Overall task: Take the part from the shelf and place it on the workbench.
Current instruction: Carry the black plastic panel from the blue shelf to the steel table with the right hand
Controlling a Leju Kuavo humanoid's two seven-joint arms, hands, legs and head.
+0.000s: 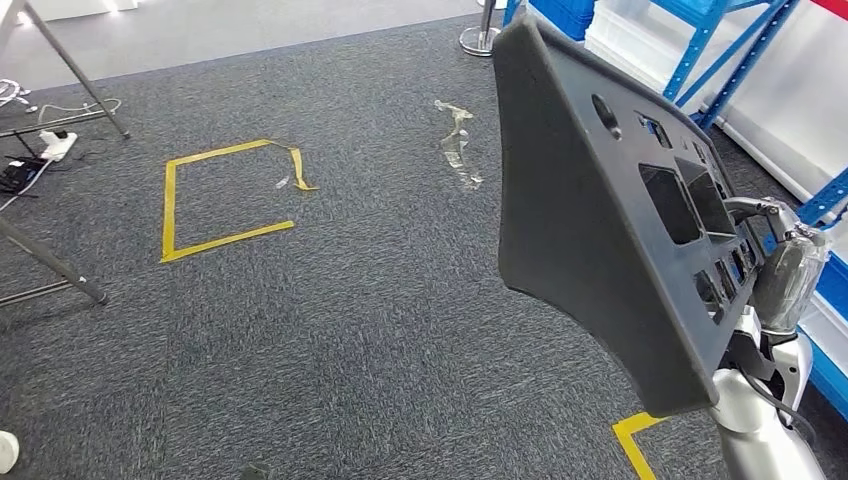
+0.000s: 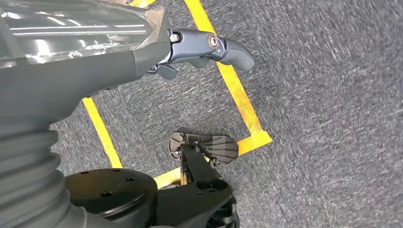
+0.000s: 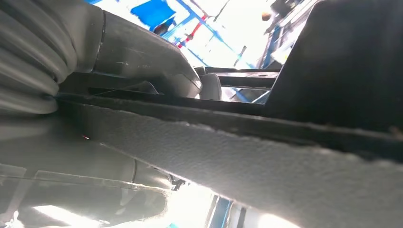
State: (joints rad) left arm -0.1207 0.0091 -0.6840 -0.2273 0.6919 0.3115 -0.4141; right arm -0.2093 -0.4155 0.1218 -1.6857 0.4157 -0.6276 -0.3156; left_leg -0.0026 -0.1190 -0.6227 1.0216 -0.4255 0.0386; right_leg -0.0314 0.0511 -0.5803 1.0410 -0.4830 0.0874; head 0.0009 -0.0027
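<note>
The right hand (image 1: 790, 270) holds the part (image 1: 610, 220), a big dark moulded panel with cut-outs, tilted up on edge at about 3 o'clock in the head view, its fingers clasped on the panel's far edge; the right wrist view shows the panel's rim pressed close against the hand. The left hand (image 2: 204, 50) hangs over the carpet with its fingers partly curled, holding nothing. The risk, as I judge it, is that so large a panel gripped at one edge may swing or slip from the fingers as the robot walks. It also hides much of the floor to the right. Yellow tape marks (image 1: 215, 200) lie at 10 o'clock, metal stand legs (image 1: 60, 270) and cables (image 1: 35, 150) at 9, blue shelving (image 1: 720, 40) at 1, a post base (image 1: 480, 40) at 12.
</note>
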